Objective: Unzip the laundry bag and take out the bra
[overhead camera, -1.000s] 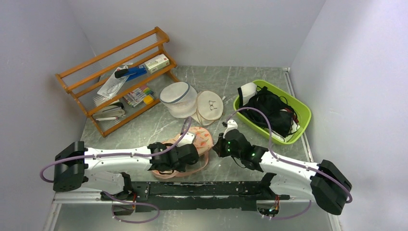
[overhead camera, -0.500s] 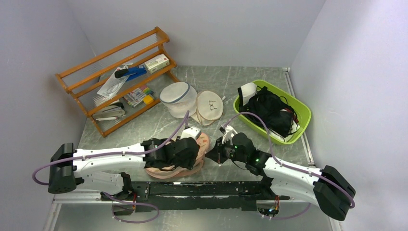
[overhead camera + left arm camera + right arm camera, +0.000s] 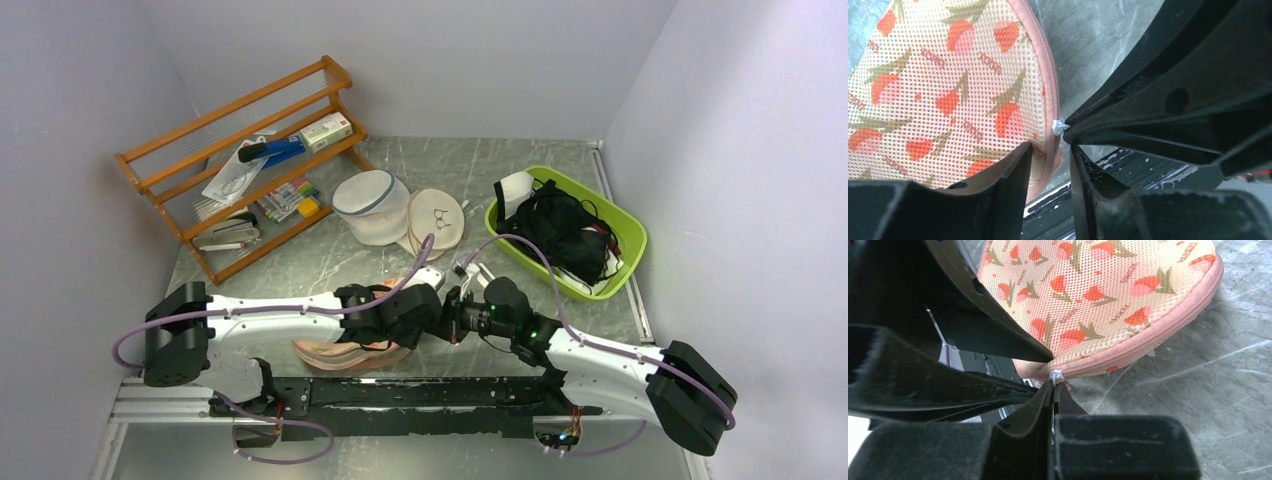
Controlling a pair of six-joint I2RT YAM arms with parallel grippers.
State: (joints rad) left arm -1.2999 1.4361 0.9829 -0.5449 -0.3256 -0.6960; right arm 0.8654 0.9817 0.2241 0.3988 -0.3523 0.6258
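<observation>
The laundry bag (image 3: 345, 352) is seen at the lower centre of the overhead frame; its pink rim is between the closing jaws of the left gripper (image 3: 1050, 150); the white zip pull (image 3: 1055, 375) is pinched by the right gripper (image 3: 1054, 386), whose jaws are pressed together.

My left arm (image 3: 270, 320) and right arm (image 3: 600, 355) wear white shells between chunky black joint housings, each trailed by a lilac cable (image 3: 418, 262). The left tool (image 3: 1050, 147) and right tool (image 3: 1053, 385) have matt black tapered fingers (image 3: 998, 190); small green lights (image 3: 530, 323) dot the right wrist
</observation>
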